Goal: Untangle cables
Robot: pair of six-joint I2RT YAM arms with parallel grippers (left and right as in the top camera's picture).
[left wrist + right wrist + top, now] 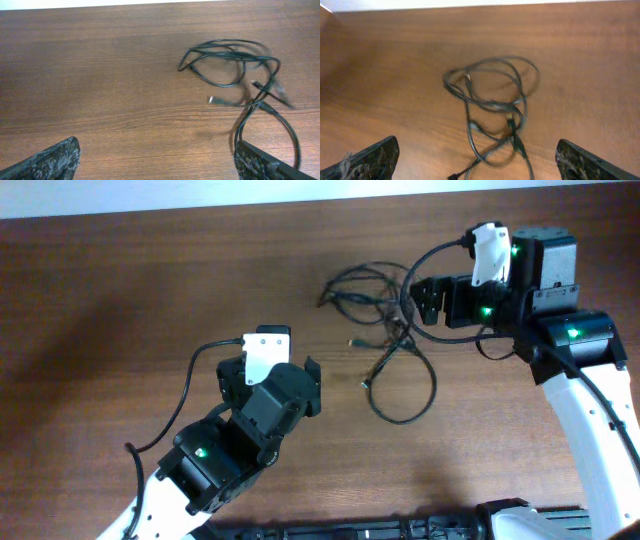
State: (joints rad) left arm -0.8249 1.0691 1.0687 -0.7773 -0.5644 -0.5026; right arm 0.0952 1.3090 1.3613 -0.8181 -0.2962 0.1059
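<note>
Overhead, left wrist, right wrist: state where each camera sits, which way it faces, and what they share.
Overhead: above the table, looking down on the cables; left tool and right tool show.
Left wrist: behind the left tool, facing forward toward the cables; its fingers fill the bottom corners.
Right wrist: behind the right tool, facing the cables; its fingers show likewise.
Shared: all three see the cables.

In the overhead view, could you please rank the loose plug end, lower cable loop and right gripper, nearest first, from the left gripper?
1. loose plug end, left of the tangle.
2. lower cable loop, right of centre.
3. right gripper, far right.
</note>
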